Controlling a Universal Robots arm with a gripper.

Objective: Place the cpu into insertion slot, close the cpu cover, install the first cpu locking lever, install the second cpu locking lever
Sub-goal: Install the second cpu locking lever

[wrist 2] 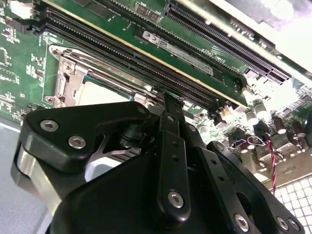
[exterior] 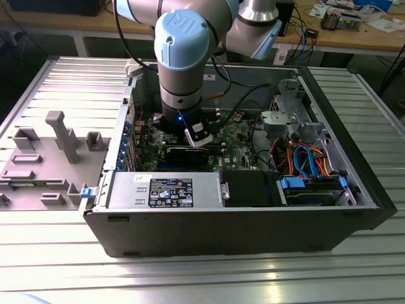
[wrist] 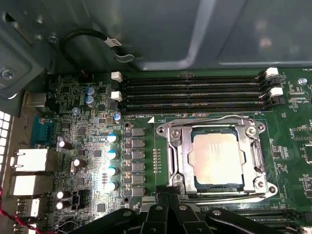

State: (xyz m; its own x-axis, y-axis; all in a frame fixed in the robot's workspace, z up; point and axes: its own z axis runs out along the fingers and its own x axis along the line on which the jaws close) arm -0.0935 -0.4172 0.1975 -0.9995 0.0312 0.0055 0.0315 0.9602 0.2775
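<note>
Gripper [wrist: 168, 214] linkage fills the foreground; fingers are shut on nothing. Just beyond, cpu [wrist: 217, 158] sits seated under closed cpu cover [wrist: 178, 161]. Judged step: locking levers, needing precise lateral pressure.

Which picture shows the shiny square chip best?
The first wrist view: the chip lies flat in its socket, facing the camera, fully seen. In the second wrist view the hand covers most of it. In the exterior view the arm blocks it.
</note>
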